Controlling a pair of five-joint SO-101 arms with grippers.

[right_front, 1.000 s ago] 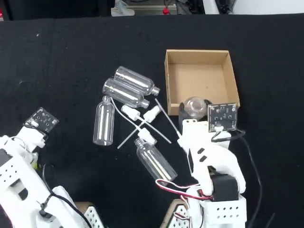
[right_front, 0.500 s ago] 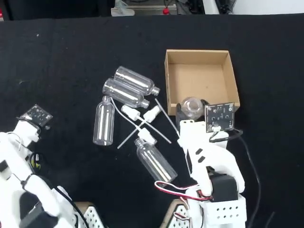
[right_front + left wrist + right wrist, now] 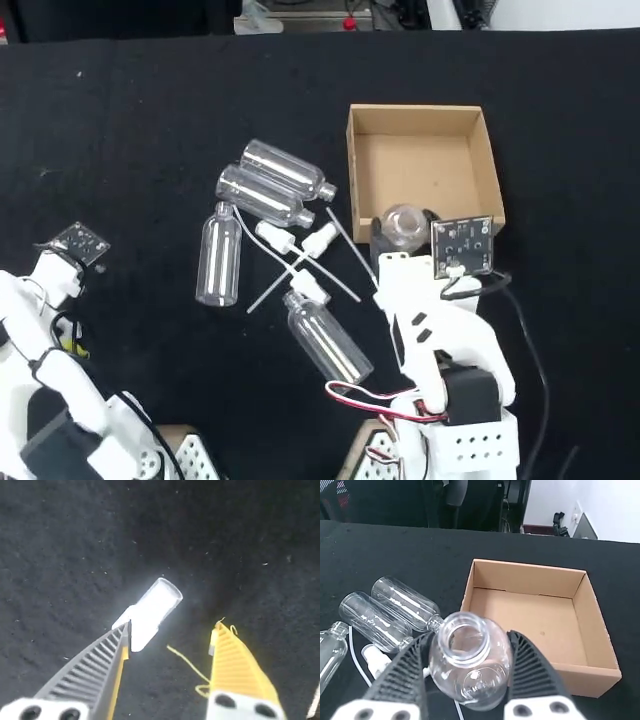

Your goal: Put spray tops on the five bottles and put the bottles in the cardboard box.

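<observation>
My right claw: clamped on the uncapped bottle, neck up; I should hold it level.
My left claw: wide; I should centre the spray top before closing.

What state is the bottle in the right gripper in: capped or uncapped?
Uncapped. The bottle held in the right gripper shows a bare open mouth, nothing screwed on.

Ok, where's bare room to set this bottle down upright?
The cardboard box floor is bare, and so is the cloth right of it. Wide bare cloth also lies left of the four bottles. Crowded: the spray tops and their tubes between bottles and box.
</observation>
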